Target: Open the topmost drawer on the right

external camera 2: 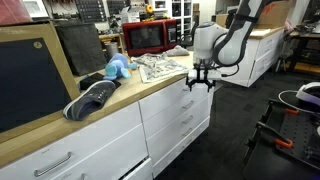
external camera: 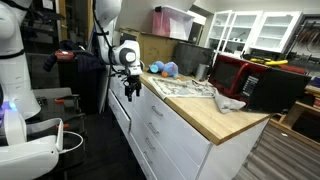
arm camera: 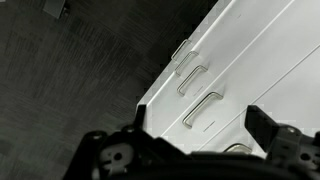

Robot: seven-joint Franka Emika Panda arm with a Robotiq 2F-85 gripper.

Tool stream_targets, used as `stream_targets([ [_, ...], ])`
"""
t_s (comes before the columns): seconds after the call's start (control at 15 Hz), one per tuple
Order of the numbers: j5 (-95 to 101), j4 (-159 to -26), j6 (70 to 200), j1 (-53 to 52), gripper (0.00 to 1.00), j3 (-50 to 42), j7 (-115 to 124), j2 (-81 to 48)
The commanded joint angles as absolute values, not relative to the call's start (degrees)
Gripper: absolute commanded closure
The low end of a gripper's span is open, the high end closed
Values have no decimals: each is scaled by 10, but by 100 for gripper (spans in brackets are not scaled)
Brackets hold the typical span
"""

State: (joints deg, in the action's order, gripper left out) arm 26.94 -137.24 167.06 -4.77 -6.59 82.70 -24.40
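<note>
A white cabinet with a wooden top (external camera 2: 120, 95) holds stacks of drawers. The topmost drawer of the stack nearest my arm (external camera 2: 168, 88) is a low white panel just under the counter, and it is shut in both exterior views (external camera: 143, 97). My gripper (external camera 2: 199, 83) hangs open and empty in front of that drawer's outer end, fingers pointing down (external camera: 131, 88). In the wrist view the open fingers (arm camera: 200, 125) frame the drawer fronts, with several metal handles (arm camera: 204, 108) in a row. A handle (arm camera: 236, 148) peeks out near the jaws.
On the counter lie a newspaper (external camera 2: 160, 66), a blue plush toy (external camera 2: 117, 68), a grey cloth (external camera 2: 90, 98) and a red microwave (external camera 2: 150, 36). A black screen (external camera 2: 30, 80) leans at the counter's end. Dark floor (arm camera: 70, 80) lies beside the cabinet.
</note>
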Motion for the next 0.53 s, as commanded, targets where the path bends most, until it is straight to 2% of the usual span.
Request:
stream_targets([
  [0.0,153,-1376,1731,-38,0,-80,791,-270],
  [0.47,-93,-1387,1915,49,0,15,682,-338],
])
